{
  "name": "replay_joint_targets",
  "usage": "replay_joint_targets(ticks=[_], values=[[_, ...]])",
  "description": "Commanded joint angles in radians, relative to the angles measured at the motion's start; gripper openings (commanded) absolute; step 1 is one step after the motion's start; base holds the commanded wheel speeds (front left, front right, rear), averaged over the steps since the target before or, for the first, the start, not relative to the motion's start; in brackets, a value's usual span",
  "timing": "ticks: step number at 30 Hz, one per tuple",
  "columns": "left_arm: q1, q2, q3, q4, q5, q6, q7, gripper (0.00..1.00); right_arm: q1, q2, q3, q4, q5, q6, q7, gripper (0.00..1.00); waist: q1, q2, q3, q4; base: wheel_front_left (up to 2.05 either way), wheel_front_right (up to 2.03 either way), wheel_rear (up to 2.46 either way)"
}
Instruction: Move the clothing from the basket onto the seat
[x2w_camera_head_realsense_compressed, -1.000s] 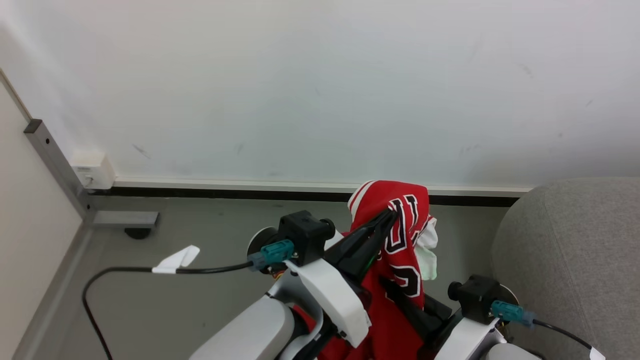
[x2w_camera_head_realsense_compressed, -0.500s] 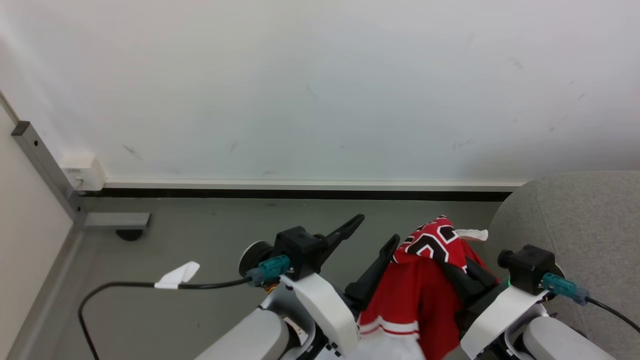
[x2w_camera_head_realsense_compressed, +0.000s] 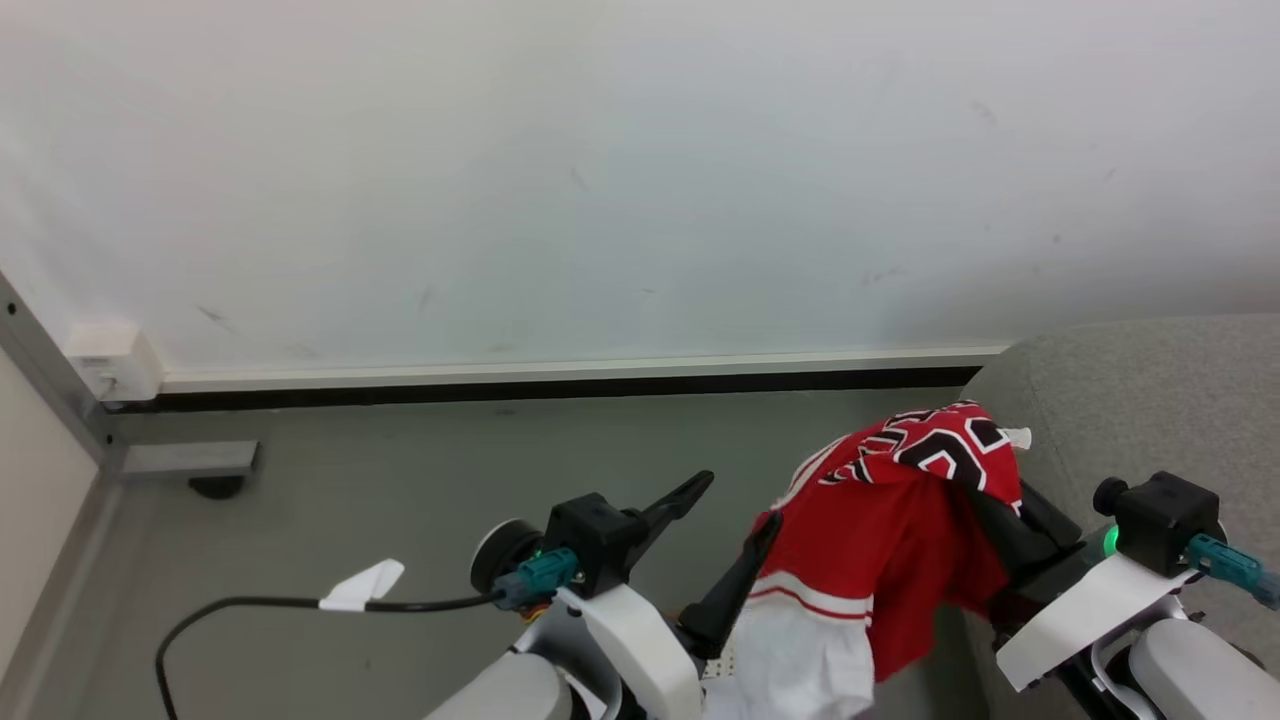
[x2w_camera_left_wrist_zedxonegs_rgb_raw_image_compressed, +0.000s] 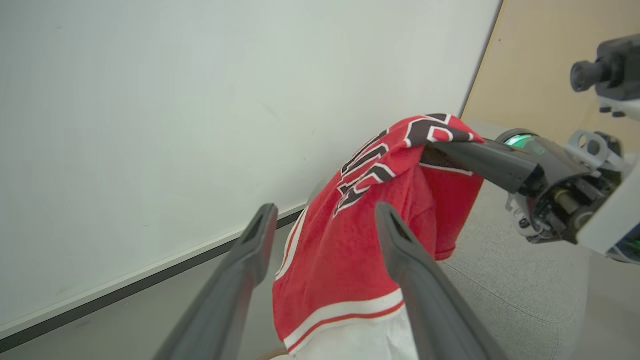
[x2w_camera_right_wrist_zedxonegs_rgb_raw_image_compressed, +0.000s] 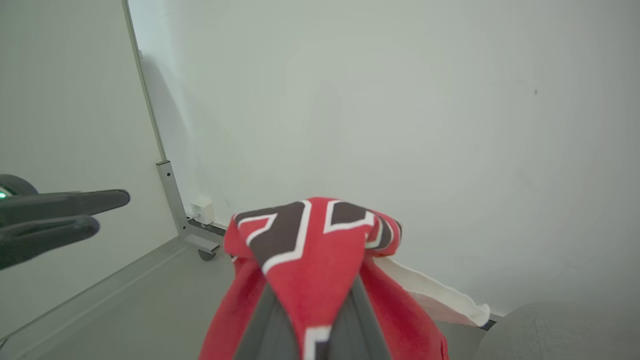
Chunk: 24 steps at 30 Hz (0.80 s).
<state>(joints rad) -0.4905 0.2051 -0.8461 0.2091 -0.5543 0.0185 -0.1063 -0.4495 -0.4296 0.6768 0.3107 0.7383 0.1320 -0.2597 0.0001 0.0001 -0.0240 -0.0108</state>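
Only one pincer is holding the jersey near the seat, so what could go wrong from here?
The right pincer pinches a small fold of the jersey; it could slip out.
The white cloth hangs low, so it may catch on the edge of the seat.
The open left pincer stands right beside the jersey and might snag it.

White forearms (x2w_camera_head_realsense_compressed: 640, 640), black fingers (x2w_camera_head_realsense_compressed: 735, 588), teal plugs (x2w_camera_head_realsense_compressed: 545, 577)

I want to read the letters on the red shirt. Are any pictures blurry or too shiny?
Head view: soft, even light, no glare, and the red jersey with black-and-white lettering looks sharp. Left wrist view: the jersey is clear too. Right wrist view: the jersey sits very near the lens and its lettering blurs.
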Motion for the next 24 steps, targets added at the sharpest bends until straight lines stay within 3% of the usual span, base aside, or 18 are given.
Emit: replay_joint_targets(ticks=[1,9,24], values=[[0.011,0.0,-0.001,0.002,0.009,0.001,-0.006,1.0,0.009,-0.011,-0.014,-0.01,-0.01,-0.002,-0.005,0.0,-0.0001,-0.0001,0.004,-0.014,0.0,0.0,0.0],[0.007,-0.004,-0.01,-0.002,0.007,0.003,-0.011,1.0,0.024,-0.04,-0.07,-0.041,-0.03,-0.002,-0.004,0.0,-0.0001,-0.0001,0.021,-0.093,0.0,0.0,0.0],[-0.032,-0.005,-0.034,-0.042,0.026,-0.006,-0.002,1.0,0.055,-0.09,-0.196,-0.099,-0.049,-0.002,-0.004,0.0,-0.0001,-0.0001,0.129,-0.368,0.0,0.0,0.0]])
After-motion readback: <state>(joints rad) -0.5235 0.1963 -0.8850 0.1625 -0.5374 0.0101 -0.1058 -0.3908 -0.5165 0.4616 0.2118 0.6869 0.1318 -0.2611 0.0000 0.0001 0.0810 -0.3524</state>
